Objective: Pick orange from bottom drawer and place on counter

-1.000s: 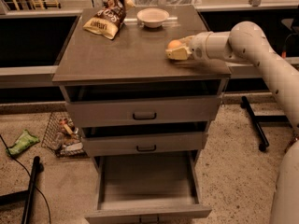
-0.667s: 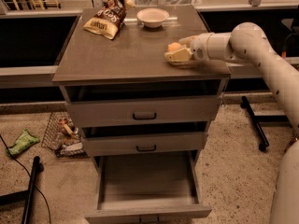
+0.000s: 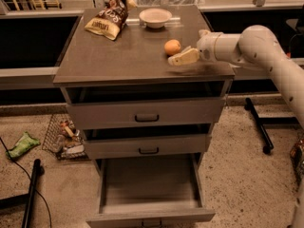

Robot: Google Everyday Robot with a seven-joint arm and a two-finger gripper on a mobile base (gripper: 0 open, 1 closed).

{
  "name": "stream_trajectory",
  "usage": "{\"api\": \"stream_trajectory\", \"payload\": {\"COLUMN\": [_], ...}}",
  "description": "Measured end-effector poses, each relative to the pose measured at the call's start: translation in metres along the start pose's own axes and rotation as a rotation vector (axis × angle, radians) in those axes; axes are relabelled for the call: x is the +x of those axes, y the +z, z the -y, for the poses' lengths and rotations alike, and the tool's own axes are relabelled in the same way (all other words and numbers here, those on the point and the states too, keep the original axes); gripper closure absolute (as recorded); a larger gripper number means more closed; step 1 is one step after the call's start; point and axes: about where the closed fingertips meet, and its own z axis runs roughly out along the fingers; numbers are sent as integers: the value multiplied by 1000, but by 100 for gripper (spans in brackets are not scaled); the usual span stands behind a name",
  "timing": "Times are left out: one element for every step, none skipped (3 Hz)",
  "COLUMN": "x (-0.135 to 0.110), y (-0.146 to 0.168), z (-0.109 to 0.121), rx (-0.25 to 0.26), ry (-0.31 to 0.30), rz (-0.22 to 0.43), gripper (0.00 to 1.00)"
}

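Note:
The orange sits on the counter, right of centre and about midway between front and back. My gripper reaches in from the right, low over the counter. It is open, and its cream fingers lie just right of and below the orange, which is free of them. The bottom drawer is pulled out and shows only its plain grey inside. The two drawers above it are slightly ajar.
A white bowl and a chip bag stand at the back of the counter. On the floor to the left are a wire basket, a green packet and a black pole. A black stand leg is on the right.
The gripper was open at the orange on the counter before. Now the orange still rests on the counter and the gripper has moved clear of it.

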Motion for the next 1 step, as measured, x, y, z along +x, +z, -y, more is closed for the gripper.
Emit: {"api": "stream_trajectory", "payload": {"x": [-19], "y": [-25], "z": [-7], "rx": [53], "ry": [-59], "rz": [66], "gripper": [0]}}
